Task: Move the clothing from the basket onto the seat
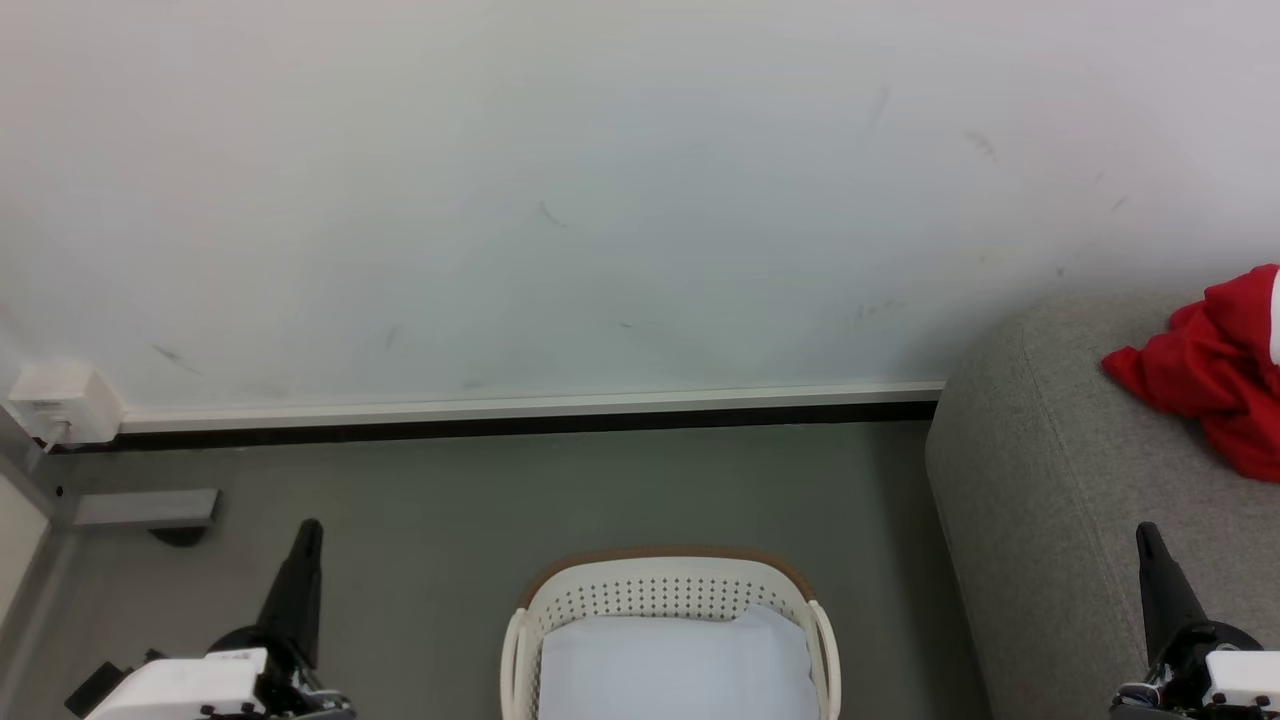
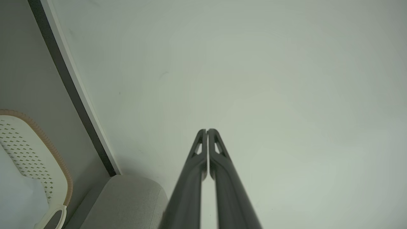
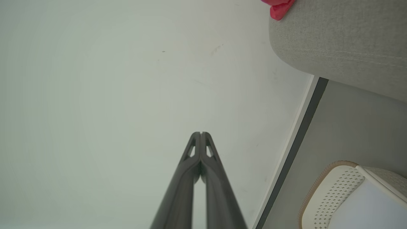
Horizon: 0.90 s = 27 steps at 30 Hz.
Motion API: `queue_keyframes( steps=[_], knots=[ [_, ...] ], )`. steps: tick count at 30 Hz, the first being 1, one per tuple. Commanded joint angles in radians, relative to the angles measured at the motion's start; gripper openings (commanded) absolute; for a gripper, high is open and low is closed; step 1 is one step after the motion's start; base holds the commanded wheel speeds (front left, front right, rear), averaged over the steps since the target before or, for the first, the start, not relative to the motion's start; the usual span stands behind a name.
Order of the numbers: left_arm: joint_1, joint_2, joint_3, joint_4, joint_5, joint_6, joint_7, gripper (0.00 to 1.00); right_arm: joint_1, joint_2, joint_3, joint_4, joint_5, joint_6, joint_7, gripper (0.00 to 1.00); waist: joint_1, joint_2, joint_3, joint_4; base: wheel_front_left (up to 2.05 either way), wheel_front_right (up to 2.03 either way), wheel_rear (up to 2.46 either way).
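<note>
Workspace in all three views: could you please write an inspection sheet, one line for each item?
Surface: grey floor, smooth.
Job's things: laundry basket shows just its white pad; red clothing lies on the grey sofa.
Clutter: grey bracket on the floor by the wall.
Hands: left hand and right hand both shut, holding nothing.
Cables: a short lead seems to hang under the white wall box; hard to tell.
Surroundings: scuffed pale wall, baseboard.
</note>
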Motion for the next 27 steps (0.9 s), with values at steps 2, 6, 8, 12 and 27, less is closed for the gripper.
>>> queue_keyframes(
  steps=[2,6,8,12,27],
  knots=[
    [-0.008,0.002,0.004,-0.002,-0.014,-0.002,0.004,0.00,-0.010,-0.007,-0.002,-0.003,0.001,-0.002,0.003,0.00,0.0000,0.0000,0.000,0.000,0.00,0.00,0.00],
    [-0.007,0.002,0.003,-0.002,-0.014,-0.002,0.004,0.00,-0.010,-0.007,-0.001,-0.003,0.002,-0.002,0.002,0.00,0.0000,0.0000,0.000,0.000,0.00,0.00,0.00],
    [-0.007,0.002,0.003,-0.002,-0.014,-0.002,0.004,0.00,-0.010,-0.008,0.000,-0.003,0.003,-0.002,0.002,0.00,0.0000,0.0000,0.000,0.000,0.00,0.00,0.00],
    [-0.007,0.002,0.003,-0.002,-0.014,-0.002,0.004,0.00,-0.010,-0.008,0.001,-0.003,0.004,-0.002,0.001,0.00,0.0000,0.0000,0.000,0.000,0.00,0.00,0.00],
    [-0.007,0.002,0.003,-0.002,-0.014,-0.002,0.004,0.00,-0.009,-0.010,0.005,-0.003,0.006,-0.002,-0.003,0.00,0.0000,0.0000,0.000,0.000,0.00,0.00,0.00]
  ],
)
